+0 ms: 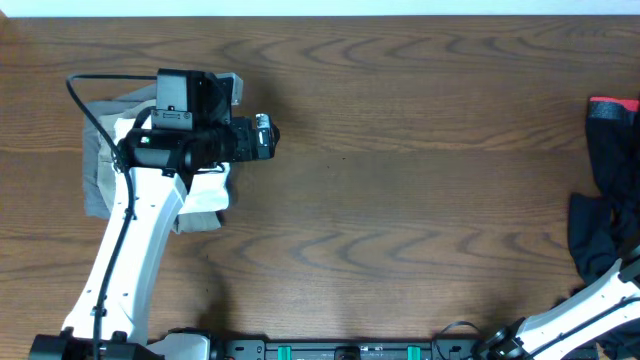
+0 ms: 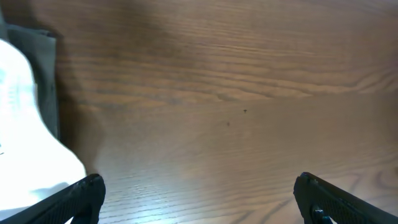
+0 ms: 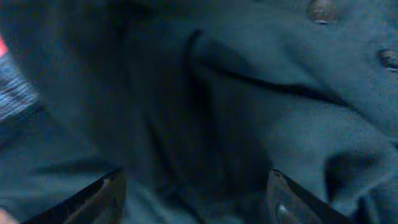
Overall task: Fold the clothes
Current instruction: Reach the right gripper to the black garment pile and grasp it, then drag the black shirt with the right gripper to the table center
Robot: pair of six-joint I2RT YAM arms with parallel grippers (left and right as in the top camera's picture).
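The clothes lie in two places. A folded stack, grey garment [image 1: 98, 170] under a white one [image 1: 205, 190], sits at the table's left under my left arm. It also shows in the left wrist view as white cloth [image 2: 25, 143] on grey cloth [image 2: 43, 74]. My left gripper [image 1: 268, 137] [image 2: 199, 190] hangs open over bare wood just right of the stack, holding nothing. A heap of dark garments [image 1: 605, 215] lies at the right edge. My right gripper [image 3: 196, 193] is down in this dark cloth [image 3: 261, 106], jaws apart, a fold of fabric between the fingers [image 3: 102, 199].
A red-trimmed piece [image 1: 612, 105] tops the dark heap at the far right. Two small buttons [image 3: 321, 9] show on the dark cloth. The brown wooden table [image 1: 400, 180] runs between the two piles. My right arm [image 1: 580, 310] comes in from the bottom right corner.
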